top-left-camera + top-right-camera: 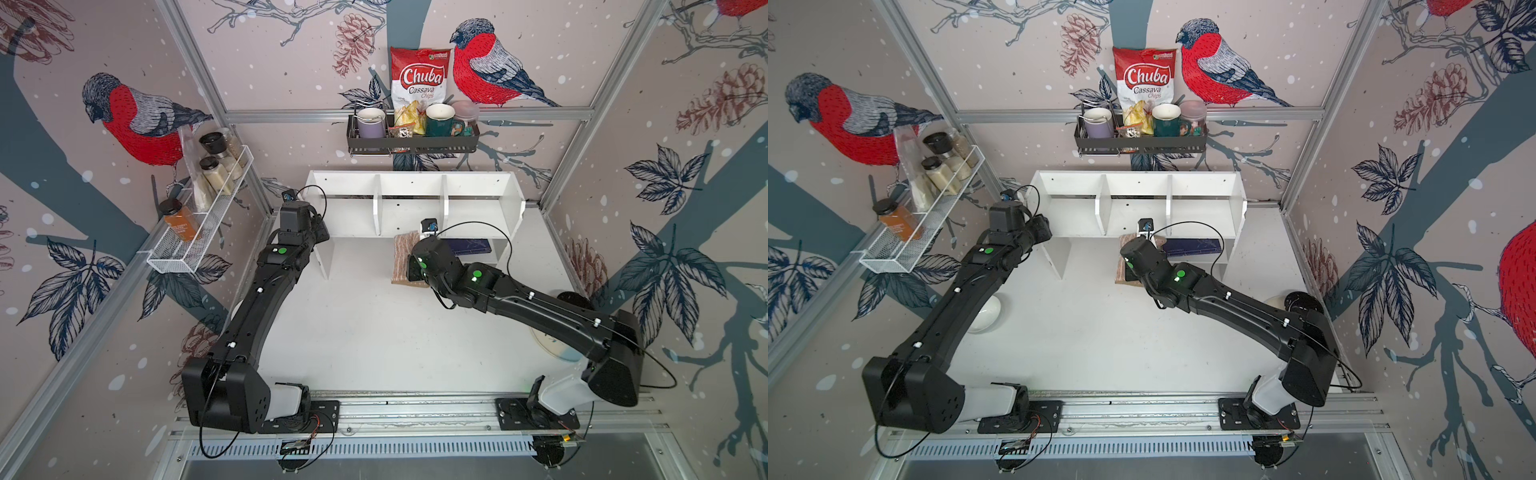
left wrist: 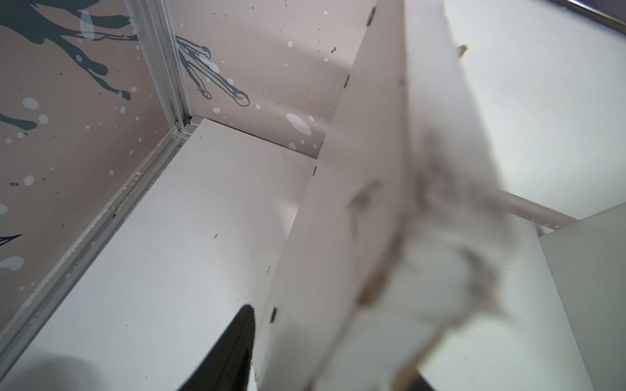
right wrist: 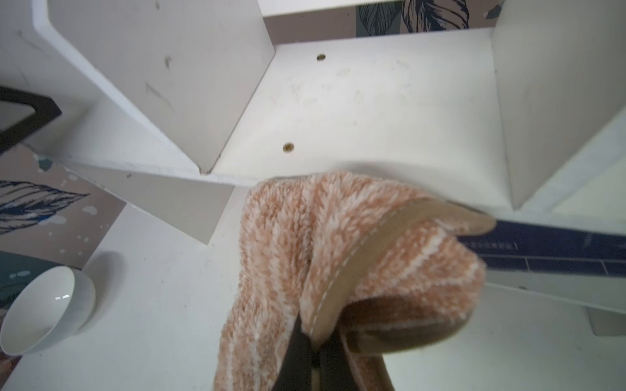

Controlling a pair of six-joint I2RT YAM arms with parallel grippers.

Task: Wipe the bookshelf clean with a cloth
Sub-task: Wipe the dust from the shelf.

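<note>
Tan striped fleecy cloth (image 3: 338, 237) hangs pinched in right gripper (image 3: 315, 342) before the middle compartment of white wooden bookshelf (image 1: 409, 220); left gripper (image 1: 322, 232) straddles end panel, closure unclear; wiping looks about to start, next needs cloth pressed onto shelf.

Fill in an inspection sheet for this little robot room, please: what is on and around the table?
Surface: white table, faint scuffs.
Job's things: bookshelf against the back wall; cloth hanging before its front edge.
Clutter: white bowl on the table; dark blue box in a lower cubby.
Grippers: right gripper shut on the cloth; left gripper at the bookshelf's left end panel, open or shut unclear.
Cables: black cable looping above each wrist.
Surroundings: black wall rack with mugs and a chips bag; white wire rack with jars; bird wallpaper.
</note>
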